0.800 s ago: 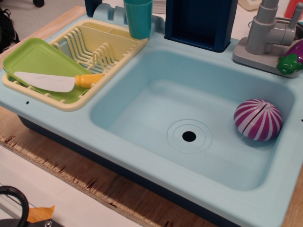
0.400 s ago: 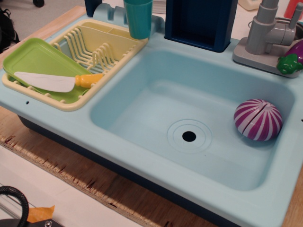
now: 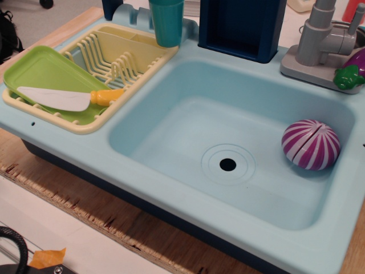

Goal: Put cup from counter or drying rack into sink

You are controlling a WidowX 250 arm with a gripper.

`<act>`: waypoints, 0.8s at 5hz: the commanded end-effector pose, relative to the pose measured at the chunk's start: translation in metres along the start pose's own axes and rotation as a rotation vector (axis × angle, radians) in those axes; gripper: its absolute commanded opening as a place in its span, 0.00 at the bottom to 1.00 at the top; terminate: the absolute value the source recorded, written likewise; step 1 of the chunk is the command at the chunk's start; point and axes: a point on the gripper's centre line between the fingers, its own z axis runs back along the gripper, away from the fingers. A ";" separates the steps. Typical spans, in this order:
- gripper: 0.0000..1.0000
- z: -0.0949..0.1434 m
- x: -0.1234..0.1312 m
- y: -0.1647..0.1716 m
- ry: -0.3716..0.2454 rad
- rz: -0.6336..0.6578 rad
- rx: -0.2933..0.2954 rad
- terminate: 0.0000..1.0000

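1. At top centre of the frame, the cup [image 3: 167, 21] stands upright at the rack's [image 3: 114, 60] far corner.
2. The sink [image 3: 188, 123] holds only a striped ball [image 3: 311, 144].
3. No fingers in view; their state cannot be told. The whole task remains.

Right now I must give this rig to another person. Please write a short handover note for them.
Pincer: not in view, so its state is unknown.
The small teal plastic cup stands upright at the far corner of the pale yellow plastic drying rack.
The large light blue plastic sink holds only a striped purple ball.
Done: nothing yet.
Left: grasp the cup and put it into the sink.
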 end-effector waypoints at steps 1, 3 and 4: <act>1.00 0.002 0.014 0.016 -0.073 -0.006 -0.003 0.00; 1.00 -0.017 0.015 0.014 -0.079 -0.003 -0.055 0.00; 1.00 -0.027 0.011 0.011 -0.056 0.020 -0.084 0.00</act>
